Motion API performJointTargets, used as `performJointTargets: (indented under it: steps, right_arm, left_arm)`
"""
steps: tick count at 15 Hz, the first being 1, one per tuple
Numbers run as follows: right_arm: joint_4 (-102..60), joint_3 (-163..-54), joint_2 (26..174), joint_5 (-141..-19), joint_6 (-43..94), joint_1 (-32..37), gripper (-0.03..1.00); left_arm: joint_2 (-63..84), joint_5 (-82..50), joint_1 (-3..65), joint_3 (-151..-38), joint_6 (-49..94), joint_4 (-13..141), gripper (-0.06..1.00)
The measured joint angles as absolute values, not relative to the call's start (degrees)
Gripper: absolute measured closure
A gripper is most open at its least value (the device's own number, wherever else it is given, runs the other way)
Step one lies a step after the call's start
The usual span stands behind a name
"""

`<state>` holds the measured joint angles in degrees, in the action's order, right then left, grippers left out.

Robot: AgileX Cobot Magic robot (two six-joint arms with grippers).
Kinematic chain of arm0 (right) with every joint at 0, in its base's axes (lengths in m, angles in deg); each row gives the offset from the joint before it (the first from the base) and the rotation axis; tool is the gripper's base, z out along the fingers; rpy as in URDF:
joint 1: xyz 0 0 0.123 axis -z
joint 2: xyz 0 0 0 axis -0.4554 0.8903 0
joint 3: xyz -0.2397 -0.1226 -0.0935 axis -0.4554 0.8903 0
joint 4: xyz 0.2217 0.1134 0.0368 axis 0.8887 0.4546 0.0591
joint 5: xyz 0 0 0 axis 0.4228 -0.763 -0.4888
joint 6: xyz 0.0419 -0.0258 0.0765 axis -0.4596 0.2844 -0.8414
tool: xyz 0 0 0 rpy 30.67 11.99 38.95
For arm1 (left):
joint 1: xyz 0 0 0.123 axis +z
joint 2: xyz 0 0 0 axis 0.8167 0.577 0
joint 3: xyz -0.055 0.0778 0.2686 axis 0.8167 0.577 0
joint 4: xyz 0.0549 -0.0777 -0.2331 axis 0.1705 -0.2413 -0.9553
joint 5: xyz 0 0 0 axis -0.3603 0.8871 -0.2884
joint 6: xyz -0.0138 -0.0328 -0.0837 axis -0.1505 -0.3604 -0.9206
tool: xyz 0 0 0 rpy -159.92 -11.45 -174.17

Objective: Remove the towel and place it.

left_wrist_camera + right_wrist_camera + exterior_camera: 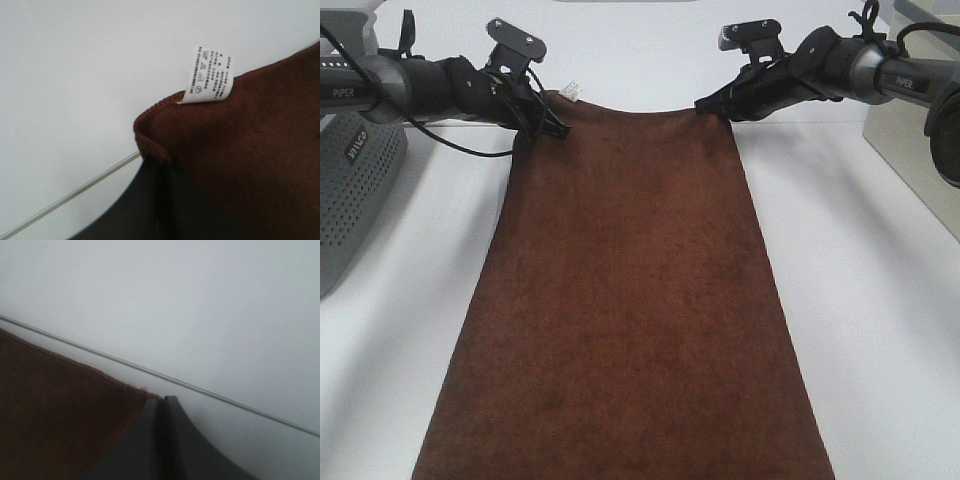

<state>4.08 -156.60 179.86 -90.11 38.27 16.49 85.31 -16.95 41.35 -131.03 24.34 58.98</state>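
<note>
Where the white table [880, 300] meets the left edge of the high view, a grey perforated plastic basket [355, 190] stands, well apart from the cloth. Just to its right the left arm reaches in, and the left tool [552, 124] is clamped on the far left corner of the large dark brown plush rectangular towel [630, 300]; the left wrist view shows its dark fingers [150, 200] pressed together with the folded brown corner [150, 140] pinched between them. A small white printed care tag [572, 90] sticks up from the short far edge right beside that corner, and in the wrist view the tag [207, 75] stands over the hem. The towel spreads from that held edge towards the camera, widening down to the bottom of the high view, its surface smooth and stretched flat between the two corners. At the far right corner the right tool [712, 104] grips likewise: the right wrist view shows its fingers [150, 440] closed tight on the tip of the brown cloth [60, 410]. Beyond it, at the right edge, stands a pale beige box [910, 150].
</note>
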Motion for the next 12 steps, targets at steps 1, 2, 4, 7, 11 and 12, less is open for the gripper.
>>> performJointTargets:
  steps: [1, 2, 4, 7, 11, 12]
  right_arm:
    - [4.25, -156.60, 179.86, -90.11, 38.27, 16.49, 0.95]
    - [4.48, -156.60, 179.86, -90.11, 38.27, 16.49, 0.93]
    - [4.48, -156.60, 179.86, -90.05, 38.27, 16.49, 0.84]
    - [4.48, -156.60, 179.92, -90.05, 38.27, 16.49, 0.46]
    - [4.48, -156.60, 179.98, -89.48, 38.27, 16.78, 0.34]
    - [4.54, -156.60, 180.09, -89.48, 38.21, 17.01, 0.34]
  left_arm:
    - [85.31, -16.95, 41.35, -131.03, 24.34, 58.98, 0.94]
    - [85.36, -16.95, 41.35, -131.03, 24.34, 58.93, 0.94]
    - [85.54, -17.18, 41.35, -131.03, 24.34, 58.81, 0.93]
    - [85.76, -22.80, 41.35, -131.03, 24.34, 58.47, 0.71]
    - [87.25, -24.57, 41.35, -131.09, 22.45, 54.80, 0.42]
    - [87.71, -24.57, 41.35, -131.09, 21.99, 54.57, 0.40]
